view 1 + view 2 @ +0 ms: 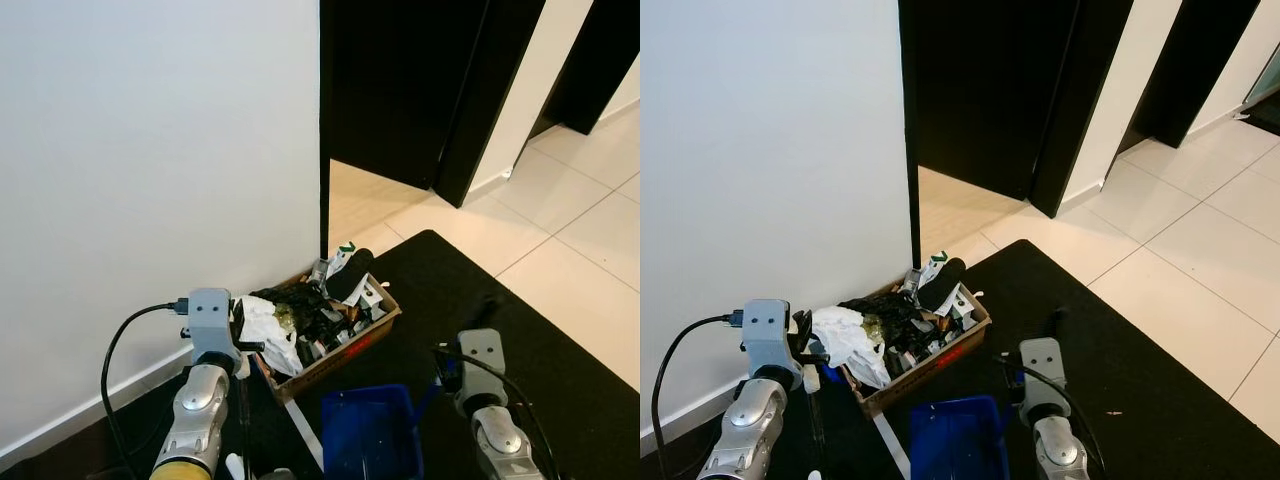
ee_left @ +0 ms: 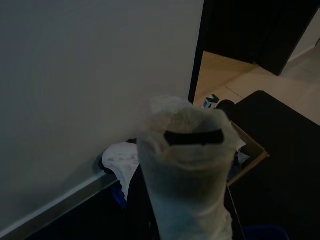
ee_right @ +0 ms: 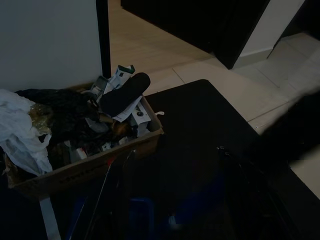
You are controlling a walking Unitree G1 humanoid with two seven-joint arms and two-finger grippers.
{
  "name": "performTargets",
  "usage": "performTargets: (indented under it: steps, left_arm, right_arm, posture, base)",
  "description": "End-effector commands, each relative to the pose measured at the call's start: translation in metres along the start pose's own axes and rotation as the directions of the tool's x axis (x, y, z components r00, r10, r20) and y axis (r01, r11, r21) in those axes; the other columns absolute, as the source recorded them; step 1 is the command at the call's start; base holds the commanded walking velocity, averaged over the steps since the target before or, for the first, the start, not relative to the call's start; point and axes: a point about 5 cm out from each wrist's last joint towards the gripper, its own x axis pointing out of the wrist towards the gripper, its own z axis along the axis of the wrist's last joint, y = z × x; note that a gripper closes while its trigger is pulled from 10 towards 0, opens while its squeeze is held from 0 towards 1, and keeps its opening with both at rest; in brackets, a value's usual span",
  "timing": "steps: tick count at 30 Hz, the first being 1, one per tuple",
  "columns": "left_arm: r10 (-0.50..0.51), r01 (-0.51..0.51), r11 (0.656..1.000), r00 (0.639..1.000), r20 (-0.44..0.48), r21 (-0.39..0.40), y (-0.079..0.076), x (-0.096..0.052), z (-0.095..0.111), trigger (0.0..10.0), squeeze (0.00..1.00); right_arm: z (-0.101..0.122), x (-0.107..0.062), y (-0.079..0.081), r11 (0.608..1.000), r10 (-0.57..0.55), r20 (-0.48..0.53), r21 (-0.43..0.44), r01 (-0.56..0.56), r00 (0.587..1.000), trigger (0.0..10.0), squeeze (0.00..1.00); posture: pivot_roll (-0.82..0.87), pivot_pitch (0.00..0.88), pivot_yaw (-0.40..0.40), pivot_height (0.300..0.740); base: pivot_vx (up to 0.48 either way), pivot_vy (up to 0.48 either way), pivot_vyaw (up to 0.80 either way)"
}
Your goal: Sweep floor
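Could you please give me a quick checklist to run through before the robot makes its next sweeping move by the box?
1. Blue plastic dustpan in front of the robot, on the black mat: ok.
2. Brown cardboard box of rubbish against the white wall, heaped over its rim: not ok, pieces could spill if bumped.
3. Left tool's grip on the pale handle end seen close before its wrist camera: cannot tell.
4. Right tool's grip: cannot tell; wrist view is dark.
5. Dirt in the dustpan: cannot tell.
6. Dark open doorway free of people: ok as far as visible.
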Motion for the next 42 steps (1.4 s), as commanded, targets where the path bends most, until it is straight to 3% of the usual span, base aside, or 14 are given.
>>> performTargets:
  steps: [1, 8, 15, 21, 31, 42]
  left_arm:
    - [-0.011, 0.016, 0.999, 0.993, -0.121, 0.043, 0.003, -0.011, -0.026, 10.0, 0.00]
    - [-0.038, 0.043, 0.999, 0.991, -0.127, 0.029, -0.001, -0.011, -0.030, 10.0, 0.00]
    - [-0.031, 0.042, 0.997, 0.988, -0.152, 0.067, -0.004, -0.005, -0.033, 10.0, 0.00]
    - [-0.006, 0.015, 0.998, 0.987, -0.158, 0.057, -0.004, -0.008, -0.037, 10.0, 0.00]
    - [0.000, 0.010, 0.998, 0.988, -0.156, 0.063, -0.004, -0.008, -0.038, 10.0, 0.00]
    - [0.002, 0.008, 0.998, 0.988, -0.156, 0.069, -0.005, -0.004, -0.037, 10.0, 0.00]
  right_arm:
    - [-0.003, -0.001, -0.005, 1.000, -0.009, -0.007, 0.021, 0.009, 1.000, 10.0, 0.00]
    - [-0.004, -0.002, -0.005, 0.999, 0.019, -0.009, 0.029, -0.019, 1.000, 10.0, 0.00]
    - [-0.002, 0.003, -0.008, 0.997, 0.059, -0.010, 0.056, -0.058, 0.998, 10.0, 0.00]
    - [0.000, 0.005, -0.002, 0.993, 0.117, -0.007, 0.025, -0.117, 0.993, 10.0, 0.00]
    - [-0.001, 0.006, -0.005, 0.988, 0.129, -0.015, 0.085, -0.127, 0.992, 10.0, 0.00]
    - [0.002, 0.009, -0.005, 0.987, 0.146, -0.013, 0.071, -0.145, 0.989, 10.0, 0.00]
  posture:
    - [0.09, 0.000, -0.018, 0.740]
    - [0.08, 0.000, -0.018, 0.740]
    - [0.09, 0.011, -0.023, 0.740]
    - [0.08, 0.037, -0.023, 0.740]
    - [0.09, 0.075, -0.038, 0.740]
    - [0.09, 0.079, -0.043, 0.740]
  base:
    - [0.000, 0.000, 0.00]
    - [0.000, 0.000, 0.00]
    - [0.000, 0.000, 0.00]
    - [0.000, 0.000, 0.00]
    - [0.000, 0.000, 0.00]
    - [0.000, 0.000, 0.00]
